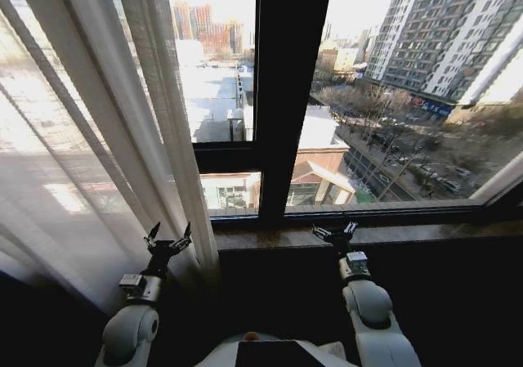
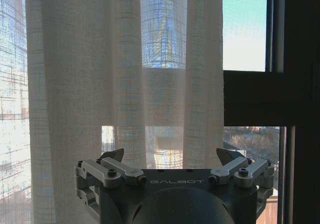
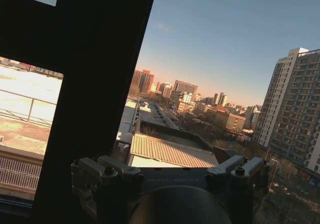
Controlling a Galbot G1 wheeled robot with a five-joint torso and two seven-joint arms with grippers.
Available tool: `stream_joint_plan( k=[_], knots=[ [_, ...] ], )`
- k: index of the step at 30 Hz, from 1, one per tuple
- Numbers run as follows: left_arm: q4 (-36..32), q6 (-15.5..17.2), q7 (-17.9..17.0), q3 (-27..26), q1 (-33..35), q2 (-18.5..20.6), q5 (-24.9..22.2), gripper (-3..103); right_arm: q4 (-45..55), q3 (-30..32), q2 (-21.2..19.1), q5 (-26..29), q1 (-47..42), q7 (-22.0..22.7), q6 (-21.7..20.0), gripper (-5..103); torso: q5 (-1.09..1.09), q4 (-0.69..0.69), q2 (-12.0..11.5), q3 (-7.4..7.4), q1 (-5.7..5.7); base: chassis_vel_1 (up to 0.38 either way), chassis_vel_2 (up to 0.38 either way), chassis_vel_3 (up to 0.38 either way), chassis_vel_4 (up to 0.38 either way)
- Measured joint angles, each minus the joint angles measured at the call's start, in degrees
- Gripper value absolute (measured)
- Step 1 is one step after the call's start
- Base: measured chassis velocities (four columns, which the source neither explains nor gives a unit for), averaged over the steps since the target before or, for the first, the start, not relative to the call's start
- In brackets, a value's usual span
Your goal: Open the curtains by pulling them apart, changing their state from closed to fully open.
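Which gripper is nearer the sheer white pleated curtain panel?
Left. The left gripper is open right at the sheer white pleated curtain panel's inner edge. The right gripper sits past the black window frame bar, before bare glass.

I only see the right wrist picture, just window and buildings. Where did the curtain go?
Observer: A curtain panel hangs bunched on the robot's left side of the window; the right side is bare glass.
Operator: Is the other arm holding it?
Observer: No. The left gripper is open, right beside the curtain's edge.
Operator: What's my arm doing?
Observer: The right gripper points at the window glass, near the black window frame.
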Motion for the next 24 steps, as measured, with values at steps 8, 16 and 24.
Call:
stream_joint_plan(
  k=[8,16,24],
  knots=[
    [-4.71,2.03,-3.54,1.55,-0.57,0.68,0.27,100,5.99,1.28,0.84,0.11,-7.62,0.26,4.26,100,0.00,-0.01,-0.02,0.02,0.05,0.000,0.000,0.000,0.000],
    [-1.25,5.19,-5.95,3.79,-4.91,3.33,-0.23,101,4.40,0.42,0.40,0.11,-3.88,0.61,3.30,100,0.00,0.01,-0.02,0.02,0.05,0.000,0.000,0.000,0.000],
    [1.17,5.27,-5.95,3.80,-6.58,3.32,-0.18,78,3.34,0.22,0.39,0.14,-2.47,0.76,3.29,100,0.00,0.00,-0.02,0.01,0.03,0.000,0.000,0.000,0.000]
  ],
)
